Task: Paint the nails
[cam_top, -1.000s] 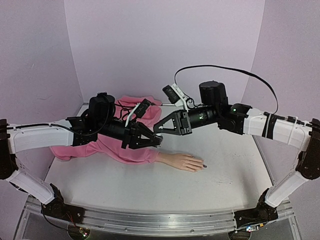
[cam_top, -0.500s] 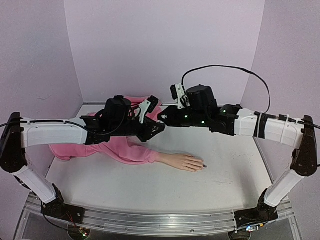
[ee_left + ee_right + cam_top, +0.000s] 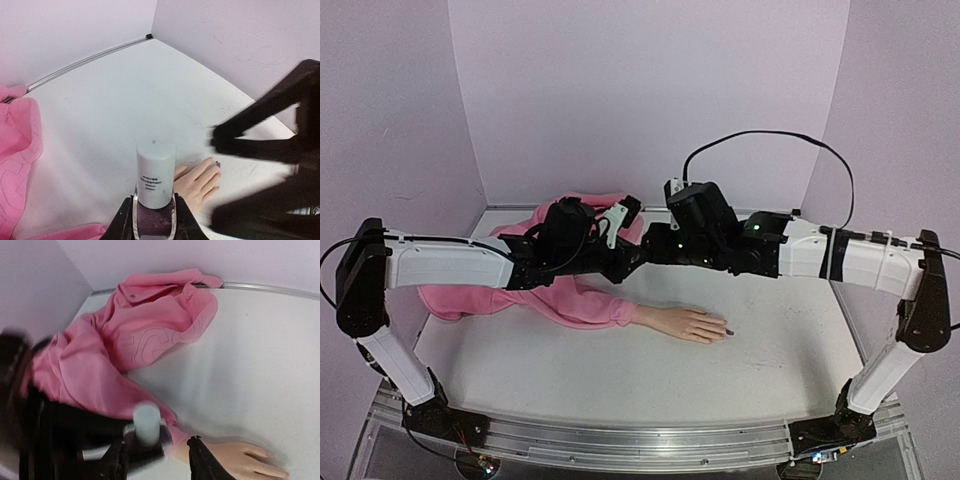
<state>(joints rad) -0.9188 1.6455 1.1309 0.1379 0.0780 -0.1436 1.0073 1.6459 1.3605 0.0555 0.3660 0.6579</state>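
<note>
Pale lilac walls (image 3: 650, 90) around a white tabletop (image 3: 620, 370).

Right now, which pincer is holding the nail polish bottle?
The left pincer: it is shut on the white-capped bottle, while the right pincer holds nothing, jaws apart.

Illegible print, white cap (image 3: 155, 170) of bottle (image 3: 152, 225)

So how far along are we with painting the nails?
Early. Done: one nail on the mannequin hand looks dark; the rest are too small to judge. In hand: the left gripper is shut on the polish bottle, white cap on, and the right gripper is open beside that cap. Left: uncapping and brushing the nails.
</note>
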